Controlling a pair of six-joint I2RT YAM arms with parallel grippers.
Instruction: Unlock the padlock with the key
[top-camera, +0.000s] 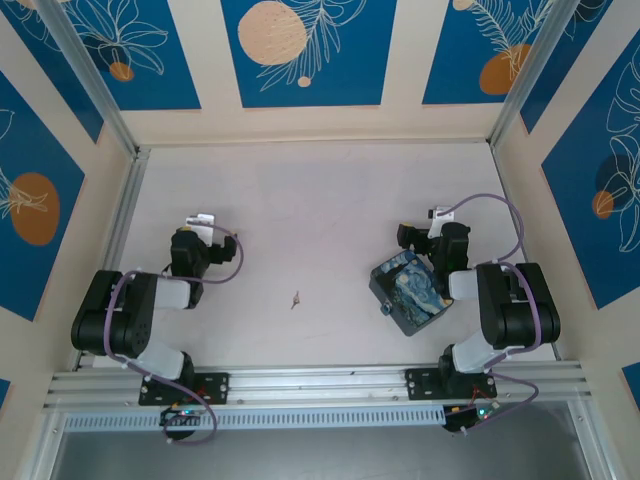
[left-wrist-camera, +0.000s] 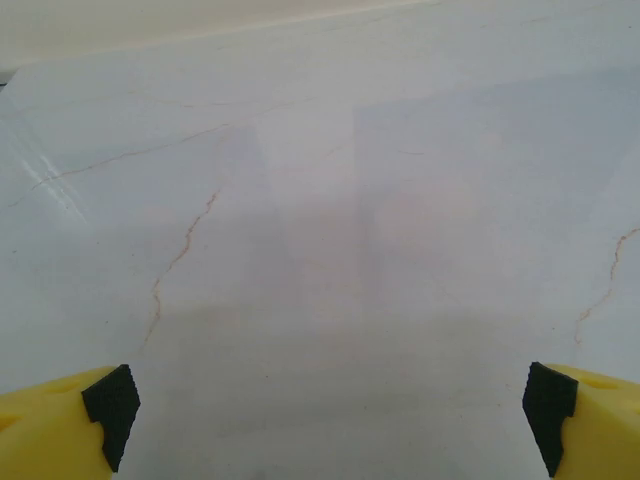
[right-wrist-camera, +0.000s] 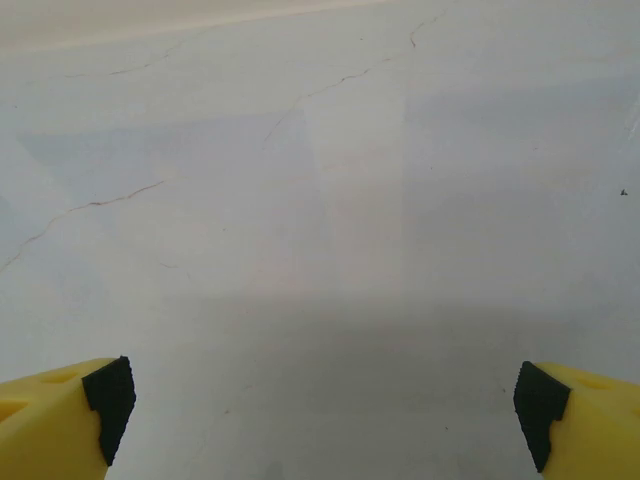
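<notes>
The key (top-camera: 295, 298) is a tiny tan sliver lying flat on the white table between the two arms. A small blue-grey padlock (top-camera: 386, 308) hangs at the left edge of the Starry-Night tin (top-camera: 412, 290), which lies in front of the right arm. My left gripper (top-camera: 200, 238) hovers well left of the key, and my right gripper (top-camera: 440, 235) hovers just behind the tin. In the wrist views both the left gripper (left-wrist-camera: 325, 425) and the right gripper (right-wrist-camera: 325, 420) stand wide open, yellow fingertips (left-wrist-camera: 60, 435) at the frame corners and bare table between them.
Patterned blue-and-cream walls with aluminium posts (top-camera: 90, 75) close in the table on three sides. An aluminium rail (top-camera: 320, 385) carrying both arm bases runs along the near edge. Thin brown cracks (left-wrist-camera: 170, 270) mark the tabletop.
</notes>
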